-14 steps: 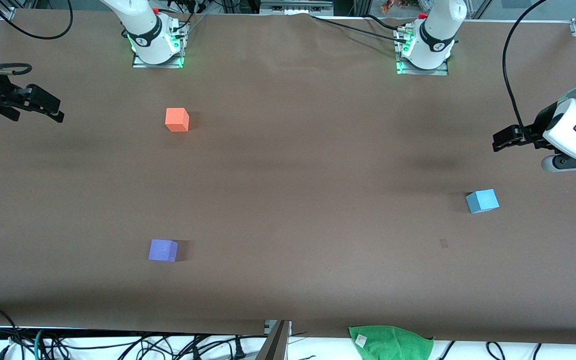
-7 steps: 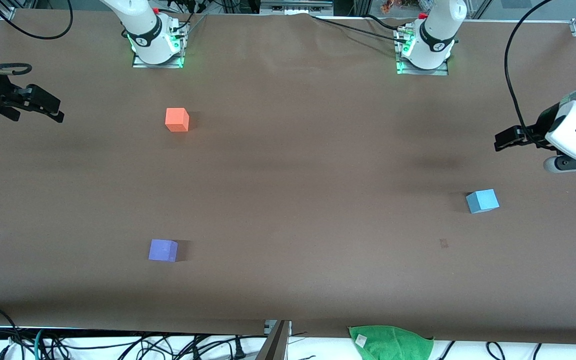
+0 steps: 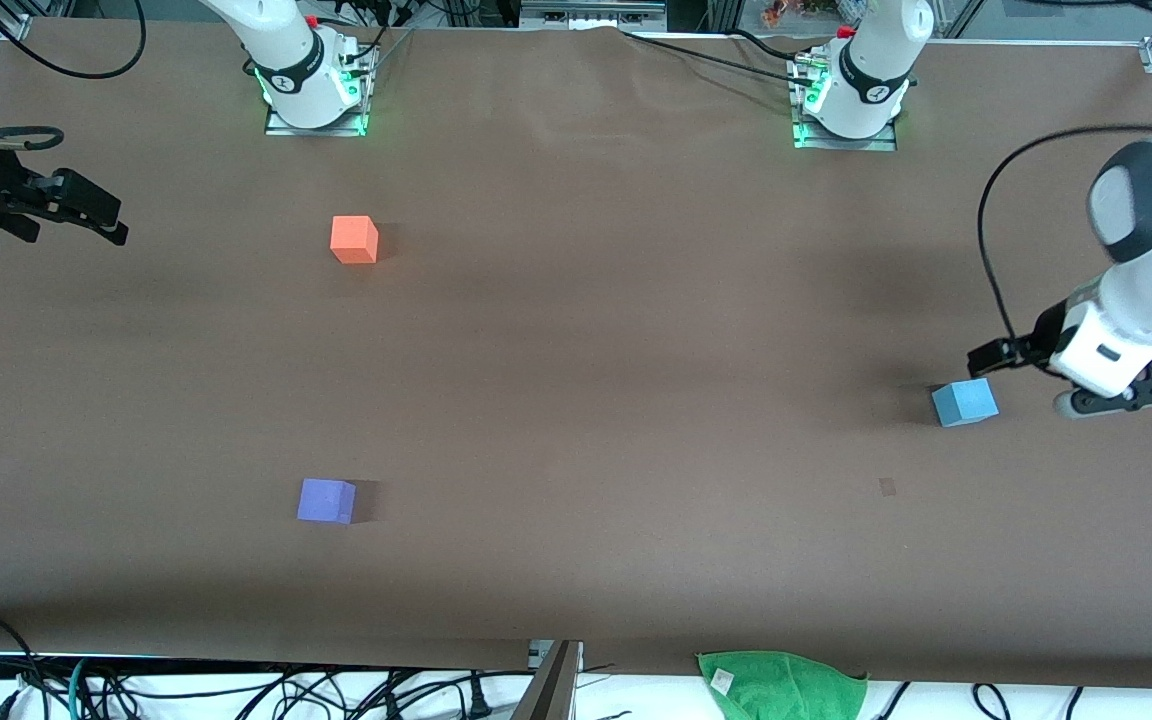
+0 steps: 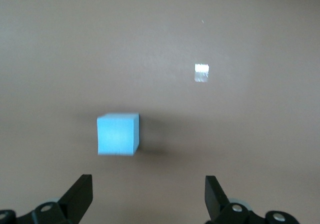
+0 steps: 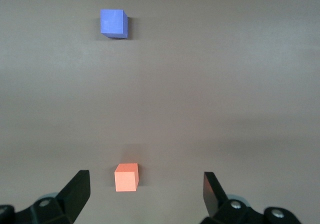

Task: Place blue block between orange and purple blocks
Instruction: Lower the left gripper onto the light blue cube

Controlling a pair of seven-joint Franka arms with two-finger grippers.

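Observation:
The blue block sits on the brown table toward the left arm's end. It also shows in the left wrist view. My left gripper is open and empty, up in the air above and beside the blue block; in its wrist view the jaws stand wide apart. The orange block lies near the right arm's base. The purple block lies nearer to the front camera. Both show in the right wrist view, orange block and purple block. My right gripper waits open at the table's end.
A green cloth hangs at the table's near edge. A small pale mark lies on the table near the blue block, also in the left wrist view. Cables run along the near edge.
My left gripper has moved down and toward the blue block, from well above and beside it to lower but still above and beside it. The right arm and all blocks have not moved.

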